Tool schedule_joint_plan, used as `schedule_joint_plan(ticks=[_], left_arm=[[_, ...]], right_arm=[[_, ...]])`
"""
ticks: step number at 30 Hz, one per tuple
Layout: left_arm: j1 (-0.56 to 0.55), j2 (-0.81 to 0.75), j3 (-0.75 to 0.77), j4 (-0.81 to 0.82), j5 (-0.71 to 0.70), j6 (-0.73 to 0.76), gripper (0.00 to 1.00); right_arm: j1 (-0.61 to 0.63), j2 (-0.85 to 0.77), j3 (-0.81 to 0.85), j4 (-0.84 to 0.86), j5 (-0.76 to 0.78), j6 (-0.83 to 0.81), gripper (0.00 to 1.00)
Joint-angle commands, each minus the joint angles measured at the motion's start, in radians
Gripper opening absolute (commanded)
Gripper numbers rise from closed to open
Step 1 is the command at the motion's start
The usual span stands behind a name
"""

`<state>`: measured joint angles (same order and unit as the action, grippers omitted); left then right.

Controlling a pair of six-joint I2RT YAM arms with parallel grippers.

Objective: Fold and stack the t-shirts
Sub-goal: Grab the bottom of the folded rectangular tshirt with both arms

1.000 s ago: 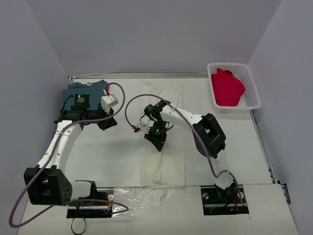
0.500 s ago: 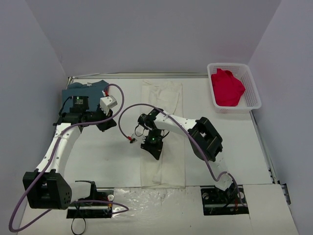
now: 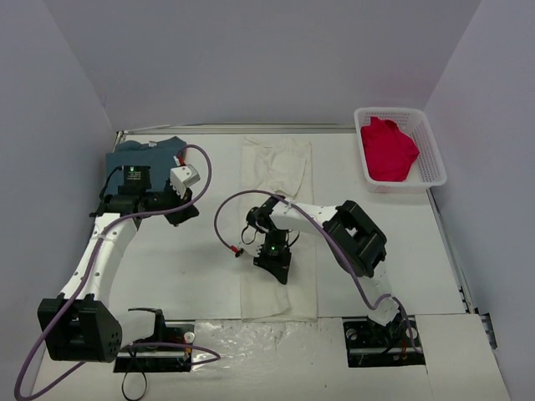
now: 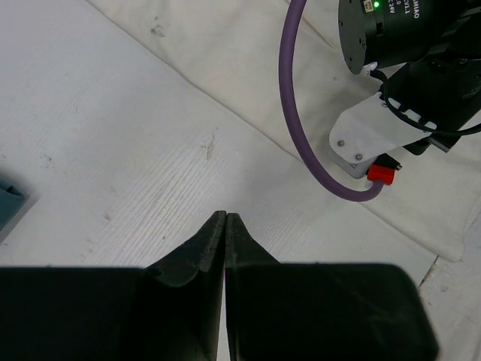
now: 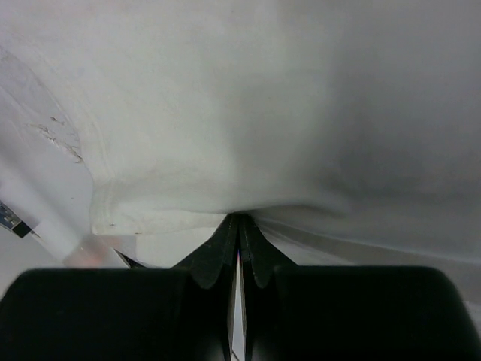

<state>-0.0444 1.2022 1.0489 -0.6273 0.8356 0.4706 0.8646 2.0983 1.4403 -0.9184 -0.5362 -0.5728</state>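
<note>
**Right claw (image 5: 239, 219) clamped on cream shirt (image 3: 280, 167)**

The shirt lies as a long strip mid-frame. Draw its fold over evenly, with the edges aligned. Left claw (image 4: 225, 218), closed and empty, hovers above the counter (image 4: 113, 113) near the teal shirt (image 3: 142, 154), upper left.

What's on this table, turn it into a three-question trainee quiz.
1. True or false: the red shirt lies in the basket.
2. Which gripper pinches the white shirt? A) left B) right C) neither
3. Fill in: the teal shirt lies at the table's far ___ corner.
Key: 1 true; 2 B, the right gripper; 3 left.
</note>
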Motion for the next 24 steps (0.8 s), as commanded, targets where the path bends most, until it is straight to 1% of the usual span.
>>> schedule_joint_plan(ticks=[1,8,11,12,16,24], left_arm=[[0.008,-0.039,-0.004,0.015,0.016,0.007,0.02],[0.008,-0.05,-0.003,0.008,0.01,0.014,0.02],[0.008,-0.044,0.005,0.008,-0.003,0.013,0.02],[0.006,-0.041,0.005,0.006,-0.004,0.013,0.02],[0.006,-0.039,0.005,0.003,0.011,0.022,0.02],[0.006,-0.027,0.01,-0.002,-0.015,0.028,0.03]], right_arm=[[-0.016,-0.06,-0.052,-0.007,0.027,0.011,0.0],[-0.062,-0.066,-0.029,0.004,0.03,0.004,0.0],[-0.119,-0.032,0.018,0.018,0.006,-0.004,0.0],[-0.157,-0.009,0.035,0.018,-0.007,-0.007,0.0],[-0.22,0.051,0.12,0.016,-0.016,-0.024,0.0],[-0.285,0.175,0.275,0.0,0.025,-0.05,0.0]])
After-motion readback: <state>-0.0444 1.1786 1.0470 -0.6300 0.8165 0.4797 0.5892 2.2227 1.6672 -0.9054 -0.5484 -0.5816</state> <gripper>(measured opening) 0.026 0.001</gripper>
